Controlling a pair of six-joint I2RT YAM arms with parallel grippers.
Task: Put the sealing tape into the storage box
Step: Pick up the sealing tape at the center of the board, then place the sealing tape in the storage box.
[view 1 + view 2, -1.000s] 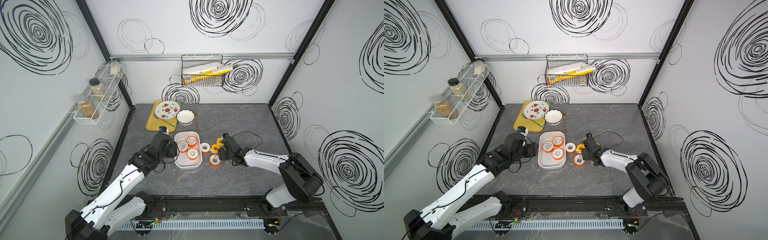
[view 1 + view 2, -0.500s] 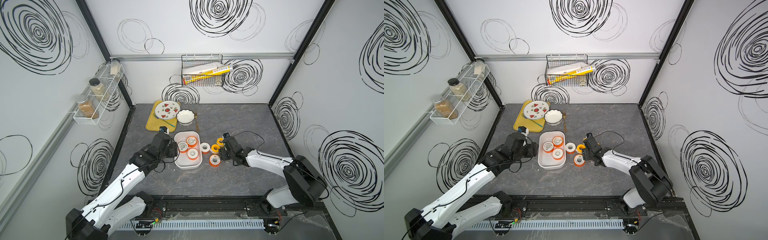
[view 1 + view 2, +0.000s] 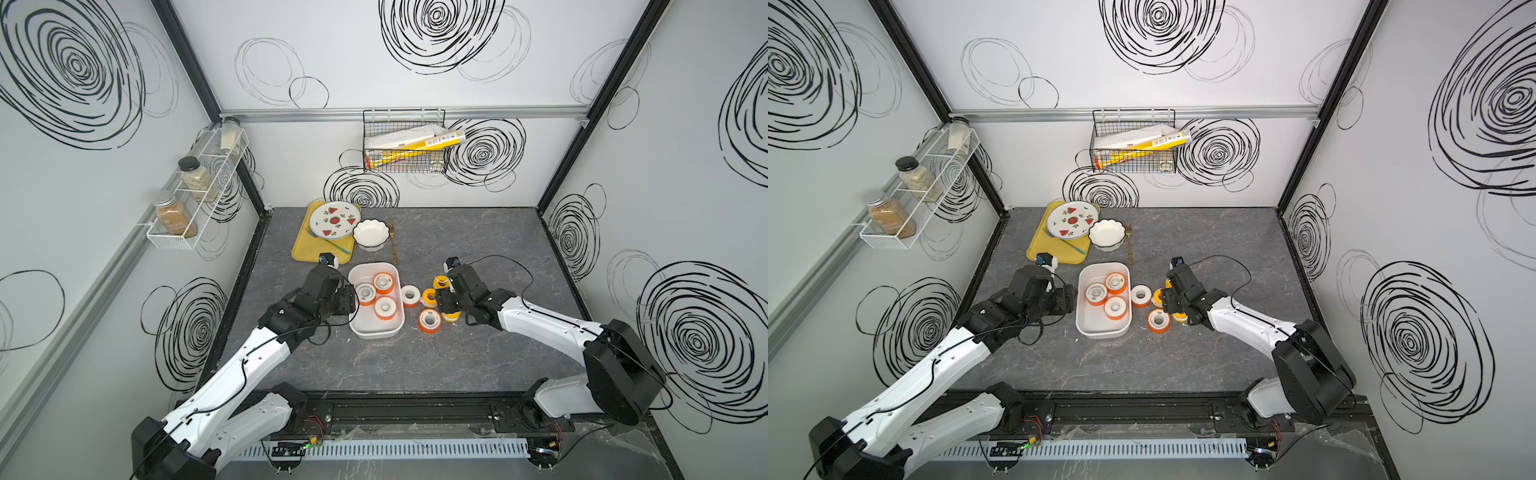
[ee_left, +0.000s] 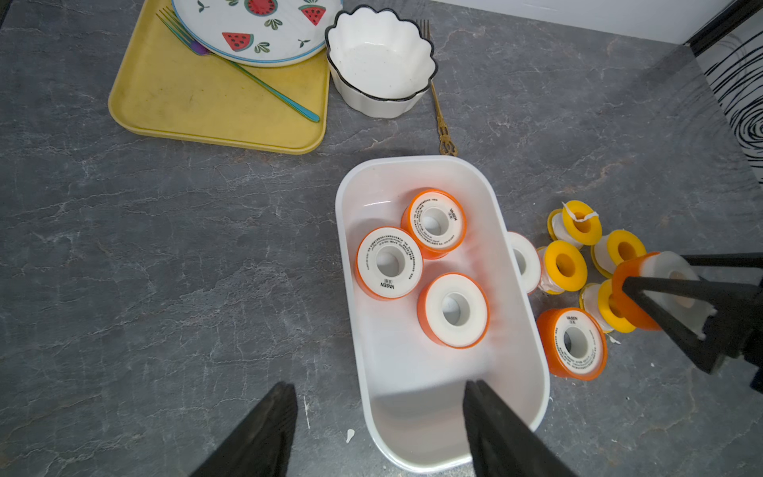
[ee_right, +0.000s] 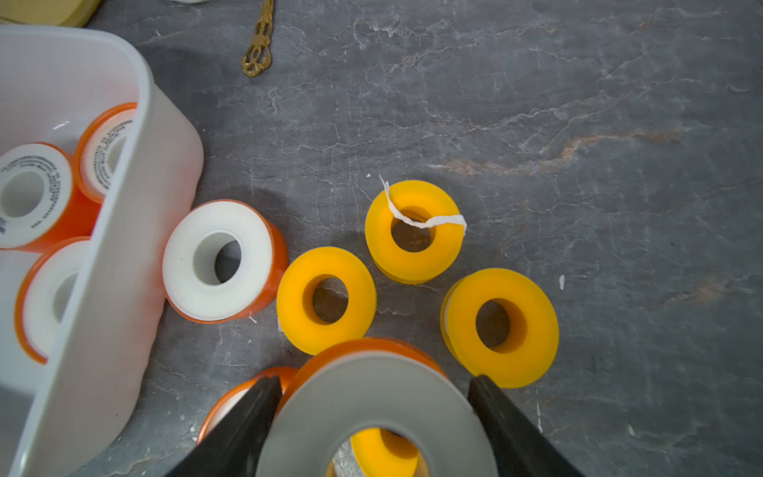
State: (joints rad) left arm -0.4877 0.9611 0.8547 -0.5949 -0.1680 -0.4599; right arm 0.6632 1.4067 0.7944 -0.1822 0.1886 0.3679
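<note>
Sealing tape lies in three places. One orange-flanged spool [image 5: 375, 409] is clamped in my right gripper [image 5: 373, 380], a black finger [image 5: 243, 429] pressed on each side of its rim. It hangs above the loose cluster on the table, with a yellow spool [image 5: 384, 450] showing through its centre hole. Three orange spools [image 4: 388, 262] lie flat in the storage box [image 4: 413, 371], gathered in its half nearer the tray. Outside, a white-faced spool [image 5: 219, 260] sits just beside the box's long wall. Next to it are three more yellow spools [image 5: 326, 299], one with a loose strip of tape [image 5: 444, 220] across its hole. A labelled orange spool [image 4: 572, 342] lies flat near the same wall. My left gripper [image 4: 377, 386] is spread wide with nothing between its fingers, one tip over the grey table [image 4: 165, 247] and one over the box's bare end. Beyond the box are a gold fork [image 4: 439, 111], a fluted white bowl [image 4: 380, 62] and a yellow tray [image 4: 206, 107] carrying a watermelon plate [image 4: 256, 29].
</note>
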